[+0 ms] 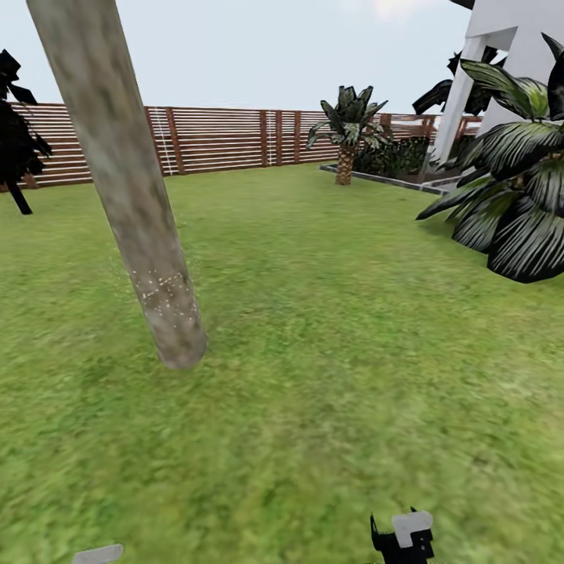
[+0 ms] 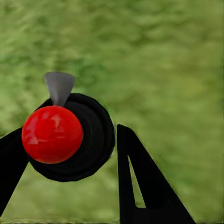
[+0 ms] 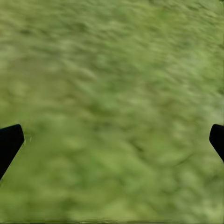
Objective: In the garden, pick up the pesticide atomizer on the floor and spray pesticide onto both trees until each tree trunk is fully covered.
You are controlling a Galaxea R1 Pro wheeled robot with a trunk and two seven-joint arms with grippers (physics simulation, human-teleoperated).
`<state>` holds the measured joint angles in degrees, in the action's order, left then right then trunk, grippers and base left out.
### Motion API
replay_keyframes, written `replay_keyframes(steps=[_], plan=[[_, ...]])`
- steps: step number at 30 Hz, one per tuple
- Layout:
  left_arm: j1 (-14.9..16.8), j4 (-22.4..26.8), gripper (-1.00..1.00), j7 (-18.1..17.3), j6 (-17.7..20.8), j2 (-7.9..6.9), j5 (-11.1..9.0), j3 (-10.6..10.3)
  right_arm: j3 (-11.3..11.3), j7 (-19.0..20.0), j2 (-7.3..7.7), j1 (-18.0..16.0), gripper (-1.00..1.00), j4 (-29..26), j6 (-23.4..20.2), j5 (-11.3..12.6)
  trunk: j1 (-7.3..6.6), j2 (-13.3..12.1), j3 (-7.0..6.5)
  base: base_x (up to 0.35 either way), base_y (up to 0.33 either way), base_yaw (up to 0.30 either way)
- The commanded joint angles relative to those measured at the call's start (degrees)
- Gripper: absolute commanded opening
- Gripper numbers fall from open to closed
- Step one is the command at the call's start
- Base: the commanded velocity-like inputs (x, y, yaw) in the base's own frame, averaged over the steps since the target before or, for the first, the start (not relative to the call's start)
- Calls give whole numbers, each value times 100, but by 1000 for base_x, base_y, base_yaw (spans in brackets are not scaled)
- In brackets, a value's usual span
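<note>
A thick grey-brown tree trunk (image 1: 129, 196) rises from the grass floor (image 1: 313, 392) ahead on the left, with fine white specks (image 1: 164, 294) dotting its lower part. In the left wrist view my left gripper (image 2: 70, 133) is shut on the pesticide atomizer (image 2: 81, 149), a round black body with a red ball and a pale grey nozzle (image 2: 59, 86), held between the black fingers (image 2: 140, 186) over grass. My right gripper (image 1: 403, 539) sits low at the front right. Its fingertips (image 3: 10, 140) stand wide apart, and it (image 3: 116, 130) is open over bare grass.
A brown slat fence (image 1: 219, 141) bounds the lawn at the back. A short palm (image 1: 346, 129) stands before it, and a large palm (image 1: 517, 204) and white building (image 1: 509, 63) are at the right. A black-leaved thin tree (image 1: 17, 141) is far left. Open grass lies between.
</note>
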<state>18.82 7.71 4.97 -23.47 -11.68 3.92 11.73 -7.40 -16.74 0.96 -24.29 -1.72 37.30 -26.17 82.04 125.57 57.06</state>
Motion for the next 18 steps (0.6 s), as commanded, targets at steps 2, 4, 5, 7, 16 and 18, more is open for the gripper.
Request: replay_keyframes(steps=[2, 4, 5, 7, 16, 18], plan=[[1, -46, -100, 29, -25, 16, 38, 20, -42, -24, -6, 15, 100, 5, 14, -57, -3, 2, 4, -236, -172, 284], [-1, -71, -100, 28, -34, 87, -33, 24, -42, -29, -14, 59, 100, 5, 14, -55, -3, 2, 4, -267, -183, 285], [-3, -78, -100, 25, -43, 117, -109, 26, -42, -26, -14, 69, 100, 5, 14, -55, -3, 2, 4, -290, -151, 285], [-12, -80, -100, 23, -50, 139, -238, 30, -42, -23, -10, 78, 100, 5, 14, -54, -3, 2, 4, -303, -117, 285], [-19, -86, -100, 10, -53, 176, -326, 23, -42, -22, -7, 88, 100, 14, 14, -67, -3, 2, 4, -303, -14, 285], [-19, -86, -100, -4, -53, 176, -320, 23, -42, -14, -2, 96, 100, 20, 14, -70, -3, 2, 4, -68, 0, 285]])
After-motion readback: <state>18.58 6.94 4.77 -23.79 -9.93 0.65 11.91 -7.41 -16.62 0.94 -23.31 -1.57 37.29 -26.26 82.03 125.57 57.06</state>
